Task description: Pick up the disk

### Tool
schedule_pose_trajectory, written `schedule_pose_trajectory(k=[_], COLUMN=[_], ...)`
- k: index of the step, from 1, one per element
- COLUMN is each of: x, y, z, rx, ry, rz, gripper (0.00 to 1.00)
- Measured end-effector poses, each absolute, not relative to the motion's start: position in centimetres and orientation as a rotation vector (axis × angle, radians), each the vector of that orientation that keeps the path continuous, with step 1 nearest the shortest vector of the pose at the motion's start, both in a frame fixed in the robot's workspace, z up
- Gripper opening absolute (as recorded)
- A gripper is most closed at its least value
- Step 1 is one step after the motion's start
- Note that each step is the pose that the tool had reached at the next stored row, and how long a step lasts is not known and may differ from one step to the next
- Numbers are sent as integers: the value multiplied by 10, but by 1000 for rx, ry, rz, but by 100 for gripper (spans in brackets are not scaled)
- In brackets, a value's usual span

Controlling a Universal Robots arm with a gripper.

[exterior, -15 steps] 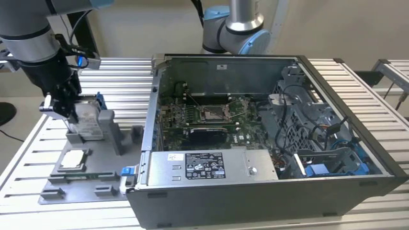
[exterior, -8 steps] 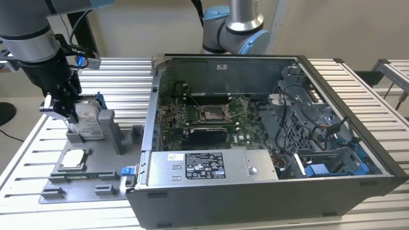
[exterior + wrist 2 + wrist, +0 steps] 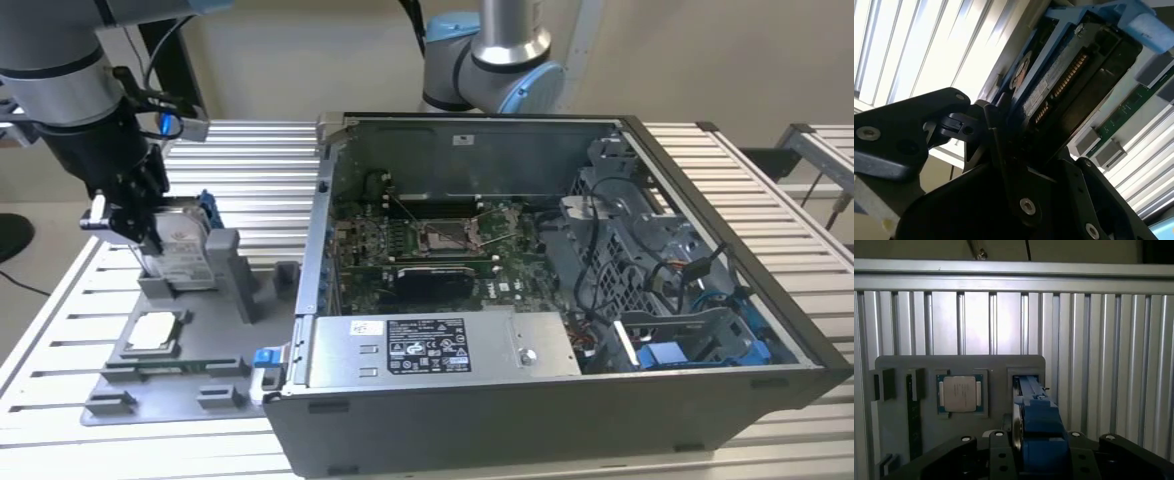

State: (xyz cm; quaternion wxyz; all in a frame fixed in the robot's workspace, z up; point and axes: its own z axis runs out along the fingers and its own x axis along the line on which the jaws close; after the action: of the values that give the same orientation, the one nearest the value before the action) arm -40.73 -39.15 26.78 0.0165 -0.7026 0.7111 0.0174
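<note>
At the grey fixture, hand tight around the upright, half-hidden disk.

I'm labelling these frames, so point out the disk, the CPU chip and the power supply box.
disk (image 3: 187, 250): exterior view, its silver labelled face.
CPU chip (image 3: 960, 394): first wrist view, middle of its metal lid.
power supply box (image 3: 427, 347): exterior view, its black-and-white label.

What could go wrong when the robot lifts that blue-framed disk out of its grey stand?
The disk stands on edge in a slot of the grey holder, with the gripper at it; a tilted pull might jam it against the slot walls. If it slipped, it could drop onto the chip lying beside it in the same holder.
</note>
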Motion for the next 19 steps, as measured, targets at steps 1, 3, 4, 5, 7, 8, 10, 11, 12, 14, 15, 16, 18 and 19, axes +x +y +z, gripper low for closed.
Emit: schedule_pose_trajectory(k=[1, 3, 4, 5, 7, 8, 10, 11, 12, 14, 15, 16, 18, 19], x=[-407, -407, -407, -407, -407, -407, -407, -407, -407, -407, -407, -407, -407, -407], y=[-391, -391, -391, -391, -391, -391, -392, -391, -391, -391, -391, -391, -391, -391], z=[270, 275, 278, 281, 286, 289, 295, 298, 301, 305, 307, 309, 312, 314], rx=[-2185, -2185, -2185, -2185, -2184, -2185, -2185, -2185, -2185, -2185, -2185, -2185, -2185, -2185], ry=[2211, 2211, 2211, 2211, 2211, 2211, 2211, 2211, 2211, 2211, 2211, 2211, 2211, 2211], rz=[54, 54, 54, 54, 54, 54, 54, 54, 54, 54, 54, 54, 54, 54], gripper=[0, 0, 0, 0, 0, 0, 0, 0, 0, 0, 0, 0, 0, 0])
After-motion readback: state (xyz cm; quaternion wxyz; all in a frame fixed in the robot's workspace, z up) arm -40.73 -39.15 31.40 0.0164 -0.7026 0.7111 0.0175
